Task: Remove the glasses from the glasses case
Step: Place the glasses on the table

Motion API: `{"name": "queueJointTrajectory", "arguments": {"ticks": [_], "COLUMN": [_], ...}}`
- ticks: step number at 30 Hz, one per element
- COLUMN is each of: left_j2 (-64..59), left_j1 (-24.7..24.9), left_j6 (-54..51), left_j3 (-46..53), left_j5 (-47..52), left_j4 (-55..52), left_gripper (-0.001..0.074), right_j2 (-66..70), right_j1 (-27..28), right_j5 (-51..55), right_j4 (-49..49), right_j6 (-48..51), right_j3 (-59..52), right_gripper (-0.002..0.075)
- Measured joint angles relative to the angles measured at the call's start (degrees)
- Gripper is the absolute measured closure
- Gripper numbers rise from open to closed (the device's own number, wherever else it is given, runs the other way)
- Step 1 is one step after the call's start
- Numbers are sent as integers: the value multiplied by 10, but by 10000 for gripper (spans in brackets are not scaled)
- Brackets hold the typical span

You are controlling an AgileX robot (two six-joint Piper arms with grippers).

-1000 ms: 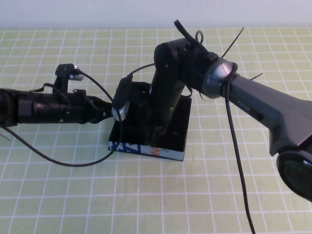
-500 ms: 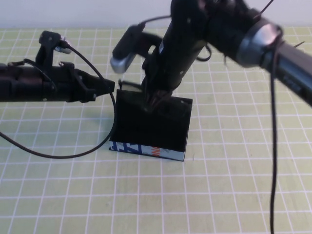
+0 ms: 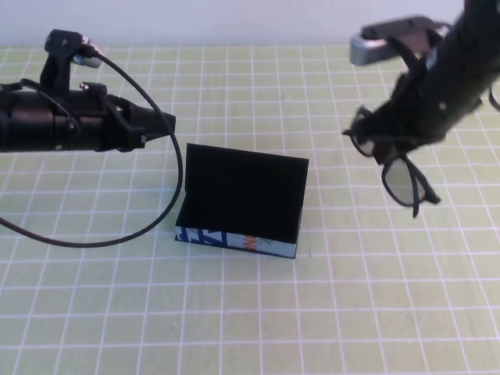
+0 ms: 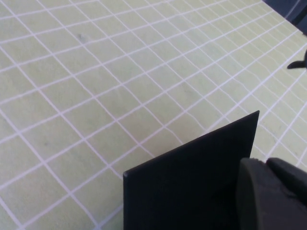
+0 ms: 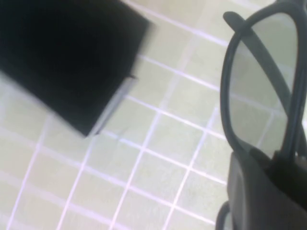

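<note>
Both arms are off the glasses case, which stands open on the tabletop. My right gripper has its fingers clamped on the glasses, dangling midair. Light, fragile; grip the frame. Left gripper hovers beside the lid, fingers together, empty.

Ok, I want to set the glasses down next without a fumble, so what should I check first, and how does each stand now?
1. Glasses out of the glasses case: ok.
2. Right gripper shut on the glasses, raised to the right of the case: ok.
3. Firmness of the hold: cannot tell; the glasses hang tilted below the jaws.
4. Case open, lid upright: ok.
5. Left gripper beside the lid's top edge, apart from the glasses: ok.
6. Left jaws open or shut: shut.
</note>
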State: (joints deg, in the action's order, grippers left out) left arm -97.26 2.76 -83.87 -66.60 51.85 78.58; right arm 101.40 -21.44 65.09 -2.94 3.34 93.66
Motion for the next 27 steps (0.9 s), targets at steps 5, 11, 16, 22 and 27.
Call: {"name": "queueJointTrajectory", "arguments": {"ticks": [5, 11, 16, 22, 27], "left_j2": [2, 28, 53, 63, 63], "left_j1": [0, 0, 0, 0, 0], "left_j6": [22, 42, 44, 52, 55], "left_j3": [0, 0, 1, 1, 2], "left_j5": [9, 2, -4, -3, 1], "left_j4": [-17, -33, -40, -53, -57], "left_gripper": [739, 739, 739, 739, 739], "right_j2": [-7, 25, 60, 85, 85], "right_j1": [36, 44, 44, 44, 45], "right_j5": [-130, -214, -232, -240, -240], "right_j4": [-54, -119, -136, -138, -134], "right_j6": [-43, -44, -44, -44, -44], "right_j3": [-135, -190, -192, -192, -192], "right_gripper": [673, 673, 673, 605, 473]}}
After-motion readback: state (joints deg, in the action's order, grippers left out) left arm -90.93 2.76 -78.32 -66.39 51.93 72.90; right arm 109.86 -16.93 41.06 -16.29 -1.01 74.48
